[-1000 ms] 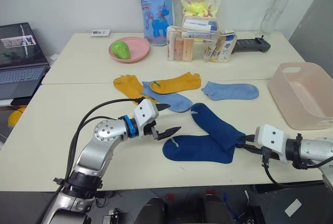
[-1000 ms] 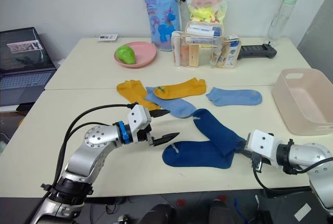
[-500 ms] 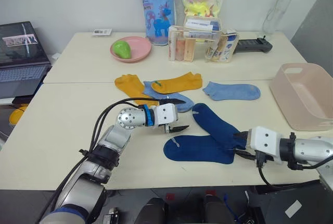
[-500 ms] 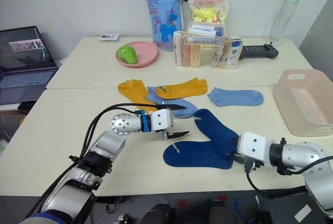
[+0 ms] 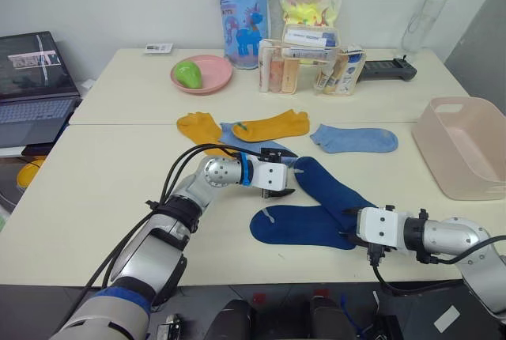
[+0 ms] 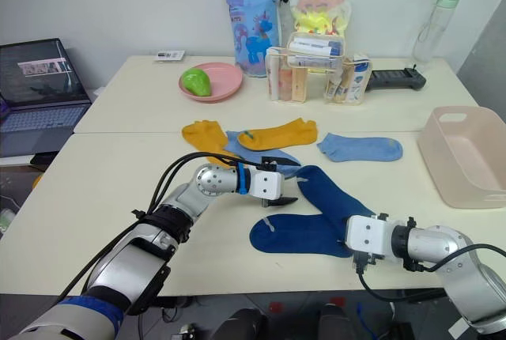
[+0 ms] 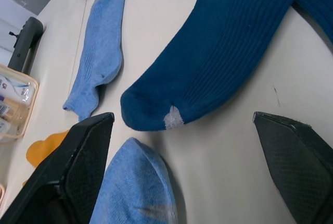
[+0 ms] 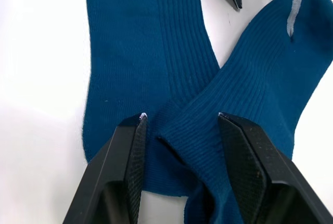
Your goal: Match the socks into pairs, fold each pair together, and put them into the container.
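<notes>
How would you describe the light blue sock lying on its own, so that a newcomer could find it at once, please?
Start at the pink-beige container on the table's right side and look left of it. There a light blue sock lies flat, apart from the rest. Its twin is partly tucked under a mustard yellow sock.

bright even indoor light, soft shadows, sharp focus

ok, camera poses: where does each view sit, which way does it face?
Head eyes: forward and down over the table, both arms showing.
Left wrist: along the open left claw, toward a navy toe and light blue socks.
Right wrist: along the open right claw, over the crossed navy socks.
Shared: navy socks.
</notes>
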Controlling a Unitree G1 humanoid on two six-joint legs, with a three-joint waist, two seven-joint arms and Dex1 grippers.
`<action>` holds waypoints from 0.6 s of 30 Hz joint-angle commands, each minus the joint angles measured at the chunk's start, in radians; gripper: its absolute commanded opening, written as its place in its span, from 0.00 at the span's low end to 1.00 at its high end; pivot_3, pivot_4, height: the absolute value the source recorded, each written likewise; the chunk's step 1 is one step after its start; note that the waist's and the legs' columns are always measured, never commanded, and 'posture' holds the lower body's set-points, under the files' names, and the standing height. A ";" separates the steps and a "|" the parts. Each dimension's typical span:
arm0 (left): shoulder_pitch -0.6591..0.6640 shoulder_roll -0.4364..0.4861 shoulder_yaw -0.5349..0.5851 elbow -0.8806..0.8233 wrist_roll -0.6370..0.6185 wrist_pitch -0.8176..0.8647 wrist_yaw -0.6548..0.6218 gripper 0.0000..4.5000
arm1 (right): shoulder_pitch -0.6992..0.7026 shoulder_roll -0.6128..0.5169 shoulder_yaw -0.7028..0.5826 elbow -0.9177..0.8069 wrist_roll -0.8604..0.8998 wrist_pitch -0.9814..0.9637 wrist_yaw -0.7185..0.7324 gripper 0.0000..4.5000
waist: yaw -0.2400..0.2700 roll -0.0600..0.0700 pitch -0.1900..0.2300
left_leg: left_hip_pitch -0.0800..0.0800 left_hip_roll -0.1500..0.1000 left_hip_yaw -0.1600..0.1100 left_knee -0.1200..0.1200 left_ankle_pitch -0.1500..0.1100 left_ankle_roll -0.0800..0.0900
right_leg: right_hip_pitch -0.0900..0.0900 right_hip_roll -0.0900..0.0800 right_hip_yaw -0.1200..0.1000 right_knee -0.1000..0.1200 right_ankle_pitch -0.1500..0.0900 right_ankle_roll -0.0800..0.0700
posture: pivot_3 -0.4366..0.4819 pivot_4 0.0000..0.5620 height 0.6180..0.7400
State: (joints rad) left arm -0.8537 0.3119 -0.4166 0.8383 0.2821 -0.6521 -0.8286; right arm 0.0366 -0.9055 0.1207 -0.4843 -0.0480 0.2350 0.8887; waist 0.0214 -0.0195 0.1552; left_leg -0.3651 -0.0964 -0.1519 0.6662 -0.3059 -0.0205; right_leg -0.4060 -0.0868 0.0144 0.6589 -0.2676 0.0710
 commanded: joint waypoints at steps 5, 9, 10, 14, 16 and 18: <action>-0.043 -0.036 -0.021 0.067 0.027 -0.023 0.002 1.00 | -0.007 -0.008 -0.016 0.039 -0.021 -0.076 0.003 0.16 | 0.001 0.000 0.000 | 0.000 0.000 0.000 0.000 0.000 0.000 | 0.000 0.000 0.000 0.000 0.000 0.000 | 0.48 0.27 1.00; -0.062 -0.055 -0.023 0.115 0.029 0.009 -0.026 0.79 | -0.015 0.028 -0.052 0.028 0.059 -0.026 0.010 0.00 | 0.001 0.000 0.000 | 0.000 0.000 0.000 0.001 0.000 0.000 | 0.000 0.000 0.000 0.000 0.000 0.000 | 0.48 0.27 1.00; -0.065 -0.057 -0.022 0.120 0.030 0.009 -0.027 0.71 | -0.019 0.031 -0.058 0.025 0.068 -0.017 0.011 0.00 | 0.001 0.000 0.000 | 0.000 0.000 0.000 0.001 0.000 0.000 | 0.000 0.000 0.000 0.000 0.000 0.000 | 0.48 0.27 1.00; -0.067 -0.061 -0.015 0.130 0.020 0.008 -0.057 0.42 | -0.028 0.020 -0.085 0.039 0.089 -0.014 0.021 0.00 | 0.001 0.000 0.000 | 0.000 0.000 0.000 0.001 0.000 0.000 | 0.000 0.000 0.000 0.001 0.000 0.000 | 0.48 0.27 1.00; -0.067 -0.063 -0.009 0.132 0.013 0.008 -0.068 0.28 | -0.034 0.023 -0.108 0.042 0.116 0.002 0.026 0.00 | 0.000 0.000 0.000 | 0.000 0.000 0.000 0.001 0.000 0.000 | 0.000 0.000 0.000 0.001 0.000 0.000 | 0.48 0.27 1.00; -0.066 -0.063 -0.004 0.131 0.008 0.009 -0.074 0.13 | -0.040 0.027 -0.124 0.039 0.138 0.018 0.031 0.00 | -0.001 0.000 0.000 | 0.000 0.000 0.000 0.001 0.000 0.000 | 0.000 0.000 0.000 0.001 0.000 0.000 | 0.48 0.27 1.00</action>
State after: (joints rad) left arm -0.9088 0.2500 -0.4267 0.9678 0.2985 -0.6418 -0.8973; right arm 0.0120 -0.8741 0.0343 -0.4282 0.0629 0.2451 0.9150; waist 0.0206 -0.0196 0.1551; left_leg -0.3650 -0.0965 -0.1520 0.6673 -0.3059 -0.0204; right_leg -0.4057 -0.0867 0.0144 0.6600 -0.2674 0.0712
